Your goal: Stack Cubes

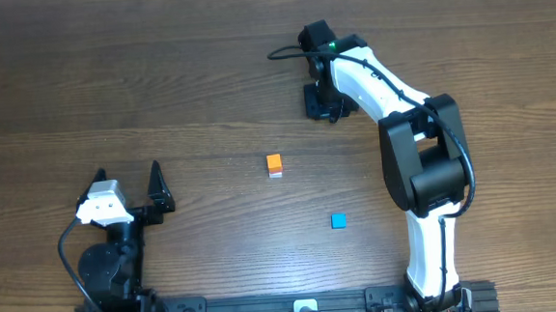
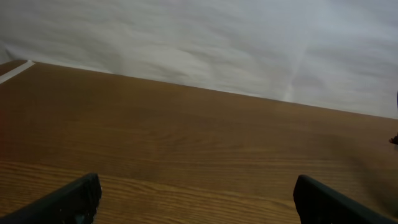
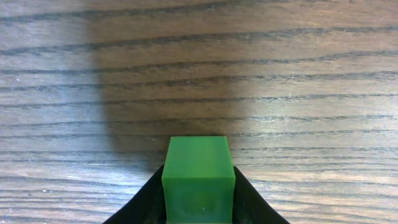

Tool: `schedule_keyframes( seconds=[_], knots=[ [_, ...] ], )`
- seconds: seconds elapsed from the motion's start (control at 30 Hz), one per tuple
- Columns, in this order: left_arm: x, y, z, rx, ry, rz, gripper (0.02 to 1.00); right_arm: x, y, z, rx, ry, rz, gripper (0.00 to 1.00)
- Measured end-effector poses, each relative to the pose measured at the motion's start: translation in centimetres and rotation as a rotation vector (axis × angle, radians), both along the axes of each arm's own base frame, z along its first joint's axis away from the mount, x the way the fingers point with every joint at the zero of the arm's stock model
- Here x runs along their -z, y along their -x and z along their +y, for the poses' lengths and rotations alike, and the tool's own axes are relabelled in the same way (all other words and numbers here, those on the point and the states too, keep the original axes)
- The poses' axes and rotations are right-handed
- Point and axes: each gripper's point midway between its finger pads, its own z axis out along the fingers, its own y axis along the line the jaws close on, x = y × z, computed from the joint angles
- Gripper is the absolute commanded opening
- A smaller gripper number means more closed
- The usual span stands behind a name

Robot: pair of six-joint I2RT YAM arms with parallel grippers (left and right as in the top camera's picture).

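Right tool [image 1: 321,100] is clamped on the green cube [image 3: 198,168]. In the right wrist view the fingers [image 3: 144,200] pinch its two side faces and the cube pokes out past the tips. You can't tell from here whether it sits on the surface [image 1: 157,67] or hangs just above it.

In the top view that tool is at about 1 o'clock from the orange cube [image 1: 275,162], well apart. The orange cube has a pale strip at its near edge. It may be a white cube underneath, can't tell. The blue cube [image 1: 338,220] lies at about 4 o'clock from the orange one, apart from it. Left tool [image 1: 130,184] is spread wide and empty, parked at 9 o'clock from the orange cube.

Judgement: green is grasped and the carry to the stack is not yet done.

Risks for you:
- The grip covers only part of the side faces, so a fast swing could let the cube pivot or slip out.
- Coming in low from 1 o'clock could clip the orange cube and shove it.
- Releasing off-centre or from too high could send green tipping off. If orange already sits on another cube, that whole stack could topple.
- The fingers flank the cube, so opening too close to orange could nudge it.
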Motion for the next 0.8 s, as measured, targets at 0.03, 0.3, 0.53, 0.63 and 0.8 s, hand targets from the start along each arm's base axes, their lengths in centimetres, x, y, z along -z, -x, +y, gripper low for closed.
schedule_keyframes(
  seconds=[0.03,0.3,0.53,0.63,0.8],
  knots=[
    [0.0,0.0,0.0,0.000,0.000,0.000,1.000,0.0,0.0,0.0,-0.001,0.000,0.000,0.235],
    [0.0,0.0,0.0,0.000,0.000,0.000,1.000,-0.1,0.1,0.0,0.011,0.000,0.004,0.009],
    [0.0,0.0,0.0,0.000,0.000,0.000,1.000,-3.2,2.5,1.8,-0.005,0.006,0.017,0.012],
    [0.0,0.0,0.0,0.000,0.000,0.000,1.000,-7.8,4.3,4.3,-0.033,-0.026,-0.046,0.012],
    [0.0,0.0,0.0,0.000,0.000,0.000,1.000,-12.6,7.8,8.4,-0.084,-0.081,-0.112,0.012]
  ],
)
